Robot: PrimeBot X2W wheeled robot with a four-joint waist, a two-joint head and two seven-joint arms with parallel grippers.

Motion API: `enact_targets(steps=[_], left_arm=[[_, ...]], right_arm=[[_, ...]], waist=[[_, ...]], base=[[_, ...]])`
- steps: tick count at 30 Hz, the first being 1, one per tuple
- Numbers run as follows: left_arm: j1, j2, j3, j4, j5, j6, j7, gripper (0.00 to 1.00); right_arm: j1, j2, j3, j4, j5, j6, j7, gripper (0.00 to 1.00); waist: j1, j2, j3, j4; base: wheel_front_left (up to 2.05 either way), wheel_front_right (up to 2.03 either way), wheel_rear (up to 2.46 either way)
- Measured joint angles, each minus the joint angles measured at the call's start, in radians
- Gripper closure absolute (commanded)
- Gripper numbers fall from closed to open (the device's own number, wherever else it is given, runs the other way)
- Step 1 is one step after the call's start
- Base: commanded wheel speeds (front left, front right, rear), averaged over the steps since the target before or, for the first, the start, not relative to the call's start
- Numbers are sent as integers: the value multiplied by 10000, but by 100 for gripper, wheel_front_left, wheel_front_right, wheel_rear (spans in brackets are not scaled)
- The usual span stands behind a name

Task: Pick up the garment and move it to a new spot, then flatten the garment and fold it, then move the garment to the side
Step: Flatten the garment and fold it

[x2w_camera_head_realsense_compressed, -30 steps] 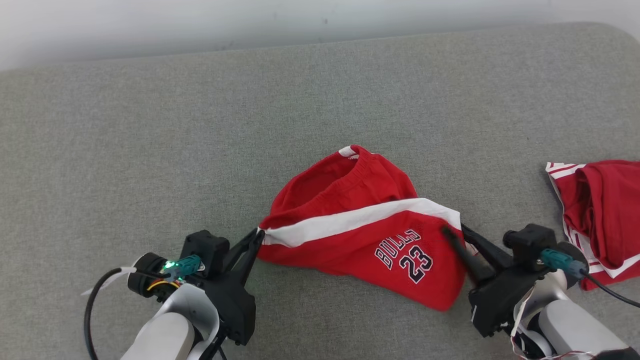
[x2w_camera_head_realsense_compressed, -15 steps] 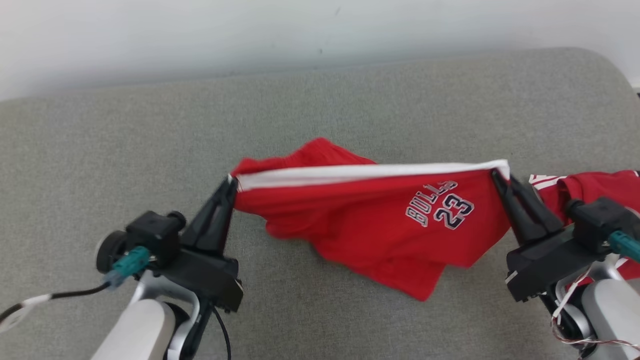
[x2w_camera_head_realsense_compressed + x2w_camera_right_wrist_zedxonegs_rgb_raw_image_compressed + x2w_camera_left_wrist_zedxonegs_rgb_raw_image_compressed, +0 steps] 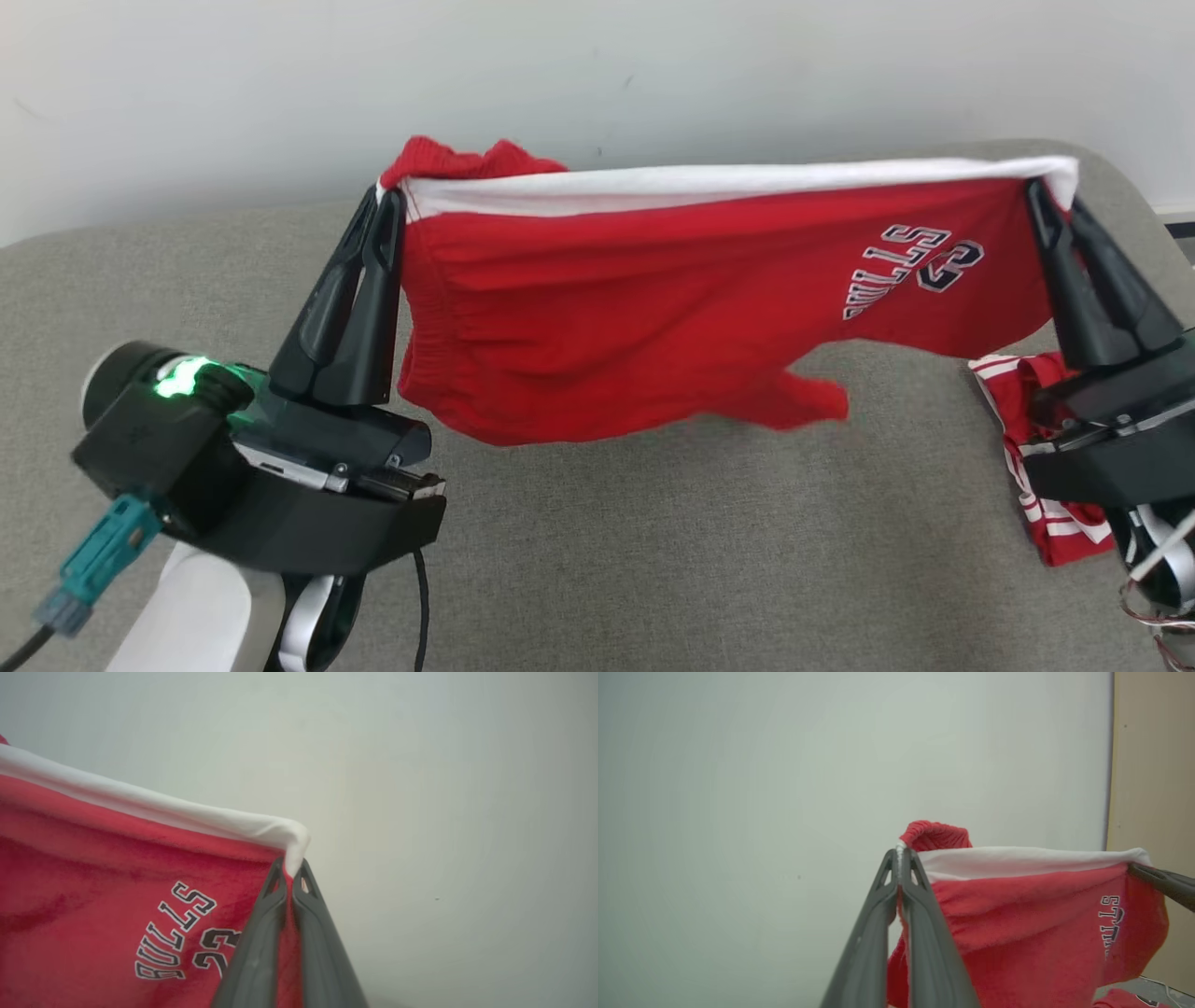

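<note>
The garment (image 3: 653, 299) is a pair of red shorts with a white stripe and "BULLS 23" lettering, hanging in the air above the grey cushion. My left gripper (image 3: 387, 201) is shut on its left corner, and my right gripper (image 3: 1046, 191) is shut on its right corner, so the white stripe is stretched taut between them. In the left wrist view the garment (image 3: 1017, 914) is pinched at the left gripper's (image 3: 901, 851) tips. Seen from the right wrist, the garment (image 3: 93, 868) is clamped where the white edge folds over the right gripper (image 3: 290, 865).
A second red garment with white stripes (image 3: 1027, 467) lies on the grey cushion (image 3: 653, 560) at the right, partly behind my right gripper. A pale wall (image 3: 597, 75) rises behind the cushion's far edge.
Both grippers have risen and spread apart, lifting the garment off the cushion and stretching it out. The right gripper closed on its corner. The head camera tilted upward.
</note>
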Motion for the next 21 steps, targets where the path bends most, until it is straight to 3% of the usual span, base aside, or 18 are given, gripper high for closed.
enact_targets(steps=[6,11,17,21], left_arm=[[-80,96,-213,-1062,201,81,545,100],[-66,54,-228,-1039,-111,107,894,100],[-681,-295,13,940,-1620,-412,1377,100],[-2359,-704,261,3714,-2650,-1156,1680,100]], right_arm=[[160,157,-370,-932,-174,-2,326,100],[174,284,-403,-750,65,-2,435,100],[-926,159,92,1179,828,-2,263,100],[-2948,63,1147,3411,1473,-2,-169,100]], waist=[[0,0,74,20],[0,1,286,9],[1,1,682,-6],[2,1,1110,-2]], base=[[0,0,0],[0,0,0],[0,0,0],[0,0,0]])
